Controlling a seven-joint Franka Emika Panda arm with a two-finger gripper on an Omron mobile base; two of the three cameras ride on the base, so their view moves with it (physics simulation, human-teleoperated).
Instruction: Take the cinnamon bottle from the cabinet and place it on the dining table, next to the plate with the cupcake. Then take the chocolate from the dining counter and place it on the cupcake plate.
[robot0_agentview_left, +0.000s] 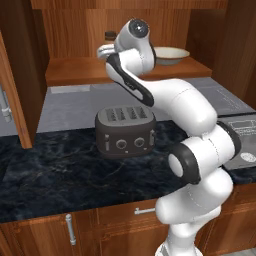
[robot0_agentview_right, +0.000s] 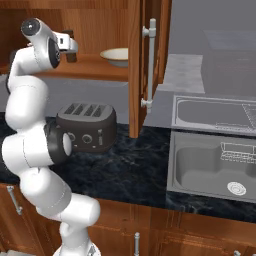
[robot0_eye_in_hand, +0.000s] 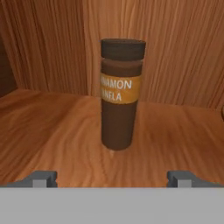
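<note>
The cinnamon bottle (robot0_eye_in_hand: 121, 94) stands upright on the wooden shelf (robot0_eye_in_hand: 52, 131) inside the cabinet (robot0_agentview_left: 75, 30), close to the wood-panelled back wall. It is brown with a dark cap and an orange band with letters round its middle. In the hand view the bottle is straight ahead of the gripper (robot0_eye_in_hand: 112, 178), a little way off and not touching it. The two finger tips (robot0_eye_in_hand: 41, 178) stand far apart at the bottom of that view, one on each side, so the gripper is wide open and holds nothing. In the left base view the white arm (robot0_agentview_left: 190, 115) reaches up from the lower right to the shelf, and the top of the bottle peeks out just behind the hand. In the right base view the hand is at the shelf too, with the bottle dark just beside it. A white bowl (robot0_agentview_right: 116, 56) sits on the same shelf, further to the right of the bottle. The cabinet door (robot0_agentview_right: 145, 65) stands open with its long metal handle showing. Below the shelf a dark toaster (robot0_agentview_left: 125, 131) with four slots sits on the black marbled counter (robot0_agentview_left: 55, 170). In the right base view a grey sink (robot0_agentview_right: 215, 165) lies to the right.
</note>
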